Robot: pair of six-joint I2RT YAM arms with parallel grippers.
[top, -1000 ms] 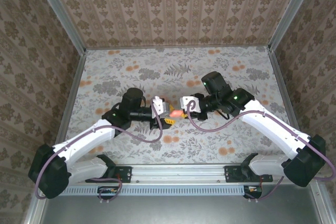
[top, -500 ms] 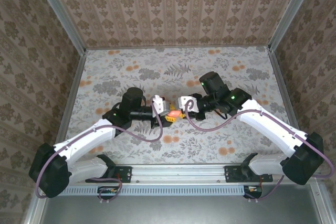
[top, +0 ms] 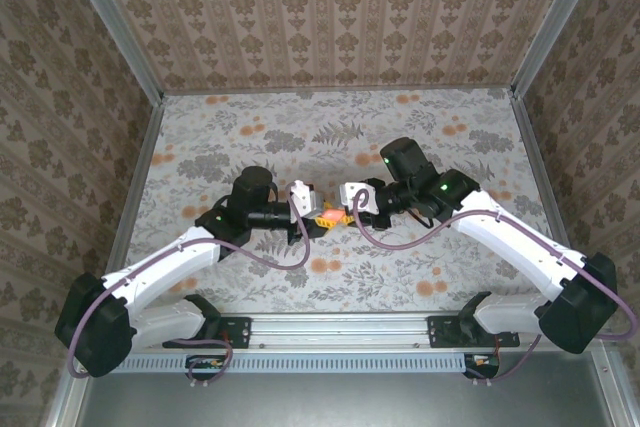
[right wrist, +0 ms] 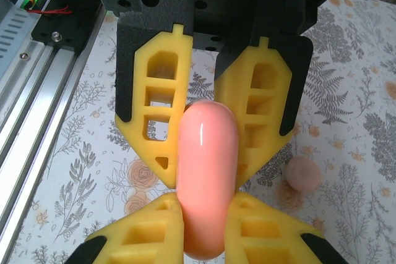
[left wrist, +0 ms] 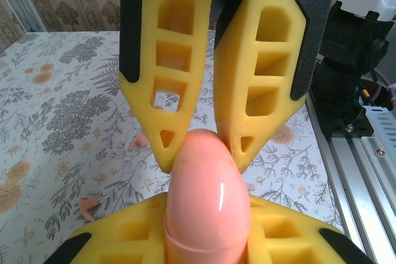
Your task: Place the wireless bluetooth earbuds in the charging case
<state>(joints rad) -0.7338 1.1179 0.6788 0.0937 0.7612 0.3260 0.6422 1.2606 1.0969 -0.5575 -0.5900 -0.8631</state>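
The earbuds point(left wrist: 137, 142) seem to be two tiny pink nubs lying on the table point(left wrist: 62, 91), at about 10 and 9 o'clock of the case in the left wrist view. They are small and soft-edged among the floral print, so this is not certain. Neither one is in the case point(right wrist: 207, 165). The case is held off the table near its middle and seen edge-on, and it looks closed.

The left gripper point(left wrist: 207, 202) clamps it from 9 o'clock in the top view, and the right gripper point(right wrist: 205, 199) clamps it from 3 o'clock. A pink disc point(right wrist: 302, 174) lies on the table at 3 o'clock of the case in the right wrist view.

By this reading the task is at an early stage. The case has to be opened, and then each earbud has to be picked up and seated.
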